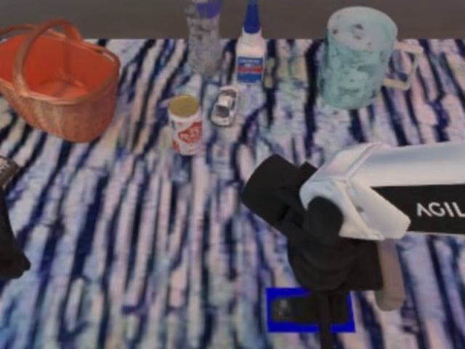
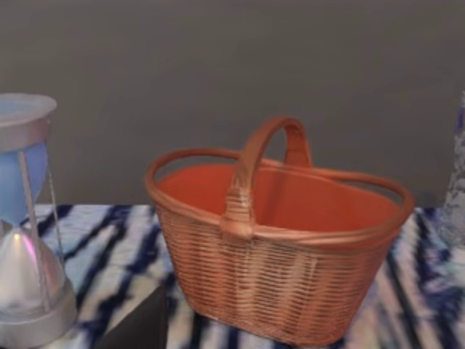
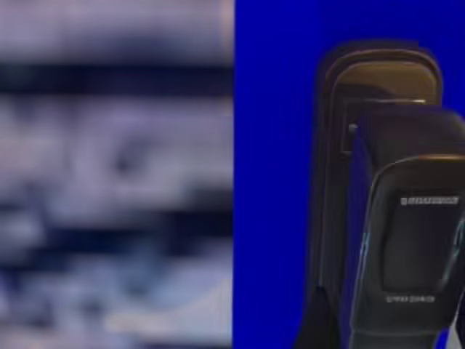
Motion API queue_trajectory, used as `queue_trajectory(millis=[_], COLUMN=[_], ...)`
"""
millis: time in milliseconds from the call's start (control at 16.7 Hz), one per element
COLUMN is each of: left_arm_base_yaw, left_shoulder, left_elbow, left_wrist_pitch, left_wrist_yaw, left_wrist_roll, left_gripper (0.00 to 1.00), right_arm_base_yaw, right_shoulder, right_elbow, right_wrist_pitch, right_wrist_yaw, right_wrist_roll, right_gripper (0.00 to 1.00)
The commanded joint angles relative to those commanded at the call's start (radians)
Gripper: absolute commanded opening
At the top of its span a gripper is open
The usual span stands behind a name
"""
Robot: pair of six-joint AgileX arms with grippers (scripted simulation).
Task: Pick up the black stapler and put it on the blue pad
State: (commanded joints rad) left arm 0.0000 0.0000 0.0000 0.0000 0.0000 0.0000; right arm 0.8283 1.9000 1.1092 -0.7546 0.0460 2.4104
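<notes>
Blue-striped white cloth covers your surface, and on it you have one flat bright-blue rectangular pad near the front edge, right of centre. Your right gripper hangs directly over that pad; the one narrow black stapler shows against the blue in the right wrist view, though you cannot tell whether the jaws grip it. Your left gripper sits parked at the left edge. Behind stand one woven orange basket, one glue bottle, one toy car.

The cloth over the counter was white with blue stripes. The basket was orange-brown wicker. The pad was solid bright blue, the stapler on it black with faint grey markings. The mug was mottled pale teal.
</notes>
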Motion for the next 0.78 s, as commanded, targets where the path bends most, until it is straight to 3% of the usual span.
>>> queue_trajectory(millis=[420,780], left_arm_base_yaw=[0.000,0.000], left_shoulder=[0.000,0.000], left_elbow=[0.000,0.000], left_wrist_pitch=[0.000,0.000], left_wrist_yaw=[0.000,0.000], left_wrist_roll=[0.000,0.000], left_gripper=[1.00,1.00], right_arm_base_yaw=[0.000,0.000], right_shoulder=[0.000,0.000], right_elbow=[0.000,0.000], right_wrist_pitch=[0.000,0.000], right_wrist_yaw=[0.000,0.000], right_wrist_roll=[0.000,0.000], right_gripper=[0.98,1.00])
